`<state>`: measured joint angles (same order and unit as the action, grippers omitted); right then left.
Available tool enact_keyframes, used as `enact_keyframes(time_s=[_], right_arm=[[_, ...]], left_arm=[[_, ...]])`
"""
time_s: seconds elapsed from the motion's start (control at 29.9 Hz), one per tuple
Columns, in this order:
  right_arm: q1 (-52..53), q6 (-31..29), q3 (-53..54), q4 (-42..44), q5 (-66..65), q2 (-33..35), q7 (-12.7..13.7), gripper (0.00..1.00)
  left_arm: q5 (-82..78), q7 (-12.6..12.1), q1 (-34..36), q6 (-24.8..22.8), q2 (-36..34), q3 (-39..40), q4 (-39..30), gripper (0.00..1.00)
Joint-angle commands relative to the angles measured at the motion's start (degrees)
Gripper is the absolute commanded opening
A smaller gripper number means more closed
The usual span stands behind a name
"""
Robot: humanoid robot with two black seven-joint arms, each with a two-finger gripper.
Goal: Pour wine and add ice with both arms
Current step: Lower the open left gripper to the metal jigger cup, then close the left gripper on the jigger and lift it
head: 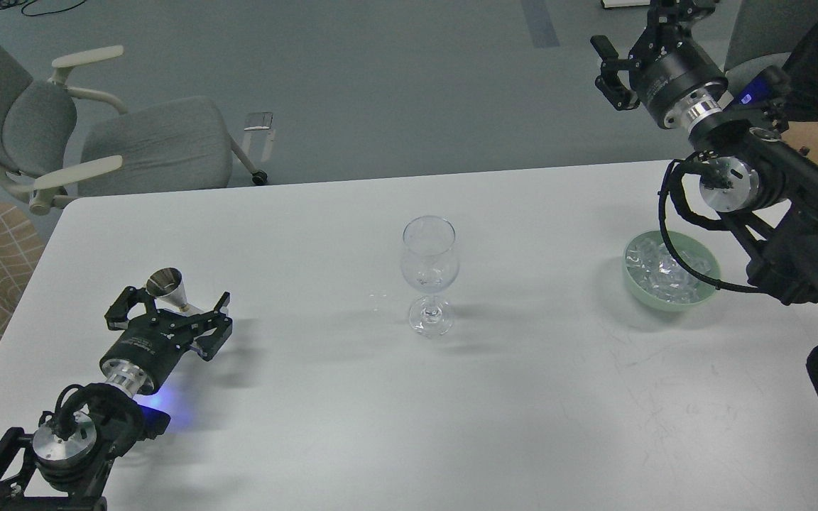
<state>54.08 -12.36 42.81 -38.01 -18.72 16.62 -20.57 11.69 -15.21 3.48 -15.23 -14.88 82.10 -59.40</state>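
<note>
**Head view: both pincers spread, glass upright at centre**

Head view shows our left pincer (171, 312) low over the white tabletop (309, 426), its fingers spread wide. A small metal cone-shaped cup (167, 287) stands between them, wide mouth to the upper left and long axis slanted in the view; we cannot tell whether either finger touches it.

Our right pincer (611, 71) hangs high past the tabletop's far right edge, fingers apart and pointing left, gripping nothing.

The wine glass (429, 273) stands upright on its foot at the tabletop's centre, stem vertical, mouth up, well apart from both pincers. Its bowl looks empty.

The ice (664, 273) is heaped as clear lumps in a pale green bowl (709, 261) at the right, below our right arm (792, 213), whose black cable loops across the bowl.
</note>
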Motion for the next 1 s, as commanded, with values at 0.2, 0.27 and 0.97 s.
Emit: enact_keyframes(time_s=[0.2,0.27,0.97], right_arm=[[-0.38,-0.03,0.00,-0.05,0.00,0.08,0.00,1.00],[-0.38,-0.03,0.00,-0.14,0.00,-0.01,0.00,1.00],[-0.46,-0.03,0.00,-0.23,0.00,0.08,0.00,1.00]], left_arm=[[-2.02,1.41,0.13,-0.24,0.02,-0.01,0.43,0.49],[-2.11,2.11,0.04,-0.24,0.11,-0.01,0.43,0.39],[-4.13,2.38,-0.05,-4.90,0.64,0.07,0.78,0.02]])
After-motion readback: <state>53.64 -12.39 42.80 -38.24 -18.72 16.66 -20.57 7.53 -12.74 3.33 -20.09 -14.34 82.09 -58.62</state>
